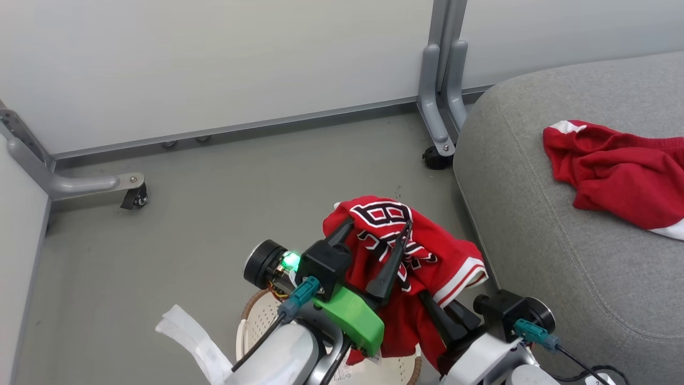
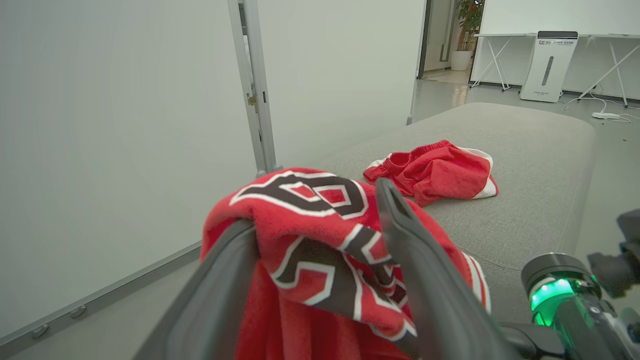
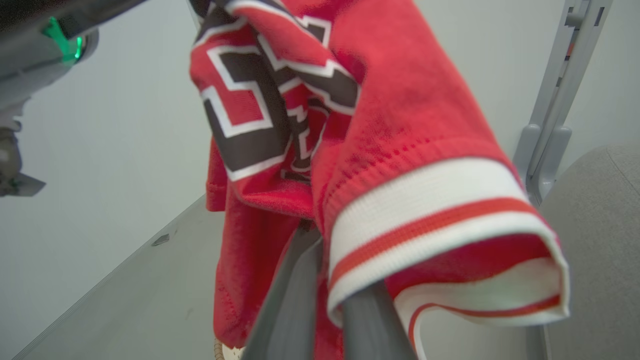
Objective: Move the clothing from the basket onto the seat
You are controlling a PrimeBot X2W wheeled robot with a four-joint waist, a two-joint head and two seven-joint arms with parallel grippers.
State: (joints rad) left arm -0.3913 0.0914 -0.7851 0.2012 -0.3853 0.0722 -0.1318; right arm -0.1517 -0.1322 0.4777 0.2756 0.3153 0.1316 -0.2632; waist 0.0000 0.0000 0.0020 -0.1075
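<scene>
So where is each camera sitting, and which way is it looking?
Head view: on the robot's head, looking down at the floor, basket and seat; the open left gripper and the right gripper both show, with the jersey over them.
Left wrist view: on the left wrist, looking along its spread fingers across the seat to the other red garment.
Right wrist view: on the right wrist, looking along its closed fingers into the jersey; the left arm shows top left.
Shared: all three show the jersey and the seat.

Office-style test bay: castored partition panels at 12 o'clock; trestle table, potted plant at 1 o'clock.
</scene>
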